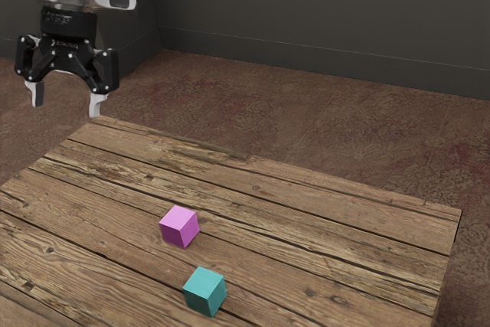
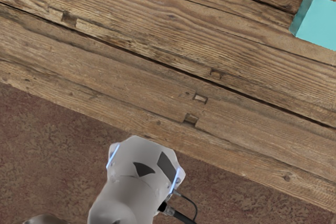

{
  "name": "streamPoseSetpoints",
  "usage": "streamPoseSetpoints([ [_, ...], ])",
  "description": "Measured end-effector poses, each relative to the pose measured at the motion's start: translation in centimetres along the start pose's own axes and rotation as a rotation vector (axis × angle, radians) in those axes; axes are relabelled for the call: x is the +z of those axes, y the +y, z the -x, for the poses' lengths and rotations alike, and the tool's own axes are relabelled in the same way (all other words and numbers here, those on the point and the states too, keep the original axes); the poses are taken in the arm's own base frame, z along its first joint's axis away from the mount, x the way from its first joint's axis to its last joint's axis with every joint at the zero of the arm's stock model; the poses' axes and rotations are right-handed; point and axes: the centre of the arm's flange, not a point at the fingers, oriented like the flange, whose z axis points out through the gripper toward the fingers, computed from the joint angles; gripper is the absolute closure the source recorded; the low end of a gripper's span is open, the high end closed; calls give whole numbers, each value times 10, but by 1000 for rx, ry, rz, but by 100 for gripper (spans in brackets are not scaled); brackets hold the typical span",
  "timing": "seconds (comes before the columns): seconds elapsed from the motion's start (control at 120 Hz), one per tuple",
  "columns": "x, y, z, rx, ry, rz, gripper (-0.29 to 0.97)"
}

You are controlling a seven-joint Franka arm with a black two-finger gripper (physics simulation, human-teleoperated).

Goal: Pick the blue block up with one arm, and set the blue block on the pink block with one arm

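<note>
Blue block [image 1: 204, 291] on the wooden worktop [image 1: 321, 212] in the exterior view, close to the pink block [image 1: 179, 226], not touching. Hand [image 1: 66, 103] high up at that view's left, fingers spread wide, nothing held. Wrist view: corner of the blue block [image 2: 317, 22] on the planks, reddish floor [image 2: 42, 145] beyond.

table [image 1: 321, 212]: rough weathered wood planks | blue block [image 1: 204, 291]: smooth matt | pink block [image 1: 179, 226]: smooth matt

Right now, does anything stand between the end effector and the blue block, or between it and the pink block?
Nothing visible. The end effector hangs high above the table; the pink block sits beside the blue block, apart, only bare wood between them.
</note>
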Motion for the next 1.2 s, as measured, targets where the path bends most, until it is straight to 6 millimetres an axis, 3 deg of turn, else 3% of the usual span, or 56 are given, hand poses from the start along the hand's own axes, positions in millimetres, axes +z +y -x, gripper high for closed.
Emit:
streamPoseSetpoints([
  [0.108, -6, -5, -29, -192, 84, 91, 0],
  [0.292, -15, -19, -40, -420, 118, 167, 0],
  [0.333, 12, -9, -32, -416, 91, 154, 0],
  [0.408, 126, 12, -19, -376, 24, 101, 0],
  [0.442, 162, 25, -14, -355, 24, 92, 0],
  [0.475, 184, 34, -14, -349, 35, 100, 0],
  [0.55, 207, 47, -16, -354, 63, 131, 0],
  [0.667, 253, 89, -31, -310, 97, 132, 0],
  [0.892, 292, 146, -54, -189, 190, 183, 0],
  [0.983, 293, 151, -59, -107, 235, 204, 0],
  [1.117, 323, 144, -72, -16, 241, 168, 0],
  [1.2, 328, 146, -76, 61, 263, 158, 0],
])
